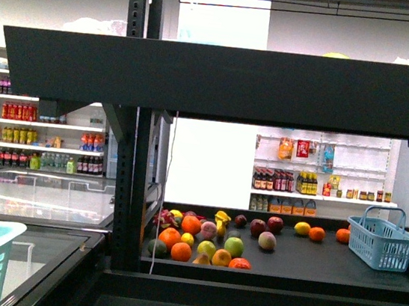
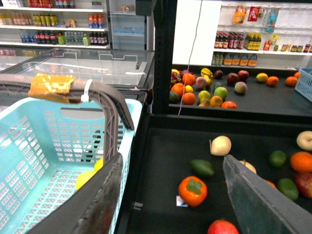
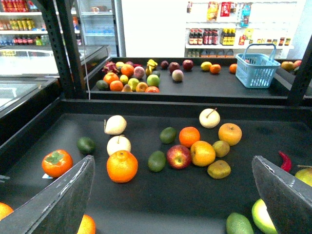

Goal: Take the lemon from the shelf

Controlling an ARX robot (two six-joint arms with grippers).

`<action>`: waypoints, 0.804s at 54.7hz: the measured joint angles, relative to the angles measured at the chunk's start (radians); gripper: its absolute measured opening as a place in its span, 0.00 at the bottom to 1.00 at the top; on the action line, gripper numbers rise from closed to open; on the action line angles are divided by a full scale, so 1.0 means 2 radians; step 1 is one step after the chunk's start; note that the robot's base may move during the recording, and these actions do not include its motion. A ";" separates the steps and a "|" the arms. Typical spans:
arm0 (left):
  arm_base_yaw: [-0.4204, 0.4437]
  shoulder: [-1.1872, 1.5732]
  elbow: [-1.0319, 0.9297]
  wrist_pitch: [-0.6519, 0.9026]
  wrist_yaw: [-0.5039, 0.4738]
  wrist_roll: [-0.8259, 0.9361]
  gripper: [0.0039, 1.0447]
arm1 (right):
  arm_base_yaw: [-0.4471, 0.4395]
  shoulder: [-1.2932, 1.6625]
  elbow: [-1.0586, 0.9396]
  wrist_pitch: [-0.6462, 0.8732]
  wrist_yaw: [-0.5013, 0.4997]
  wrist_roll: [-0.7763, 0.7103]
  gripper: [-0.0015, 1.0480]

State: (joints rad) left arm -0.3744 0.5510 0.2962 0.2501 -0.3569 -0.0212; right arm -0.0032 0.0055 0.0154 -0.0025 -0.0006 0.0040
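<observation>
The left end effector (image 2: 170,195) is wide open and holds nothing. It hangs over the edge of a light blue basket (image 2: 44,146) with a yellow lemon (image 2: 87,178) inside. The right end effector (image 3: 175,195) is open too, above fruit on the black shelf (image 3: 161,195).

Shelf (image 3: 195,204): black tiers, black posts. Basket (image 2: 44,146): pale turquoise lattice, grey handle. Persimmon (image 3: 57,163): orange, green calyx. Second basket (image 3: 257,69): blue.
</observation>
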 joint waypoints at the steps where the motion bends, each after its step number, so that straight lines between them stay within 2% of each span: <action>1: 0.006 -0.006 -0.006 0.000 0.006 0.001 0.50 | 0.000 0.000 0.000 0.000 0.000 0.000 0.93; 15: 0.079 -0.070 -0.064 -0.004 0.076 0.004 0.03 | 0.000 0.000 0.000 0.000 0.000 0.000 0.93; 25: 0.124 -0.115 -0.095 -0.017 0.119 0.005 0.02 | 0.000 0.000 0.000 0.000 0.000 0.000 0.93; 29: 0.167 -0.130 -0.102 -0.024 0.172 0.006 0.02 | 0.000 0.000 0.000 0.000 -0.001 0.000 0.93; 33: 0.183 -0.141 -0.109 -0.028 0.172 0.006 0.02 | 0.000 0.000 0.000 0.000 0.000 0.000 0.93; 44: 0.185 -0.168 -0.121 -0.043 0.178 0.006 0.02 | 0.000 0.000 0.000 0.000 0.000 0.000 0.93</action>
State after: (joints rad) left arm -0.0044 0.2142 0.0547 0.1650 -0.0017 -0.0090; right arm -0.0032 0.0055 0.0154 -0.0025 -0.0006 0.0036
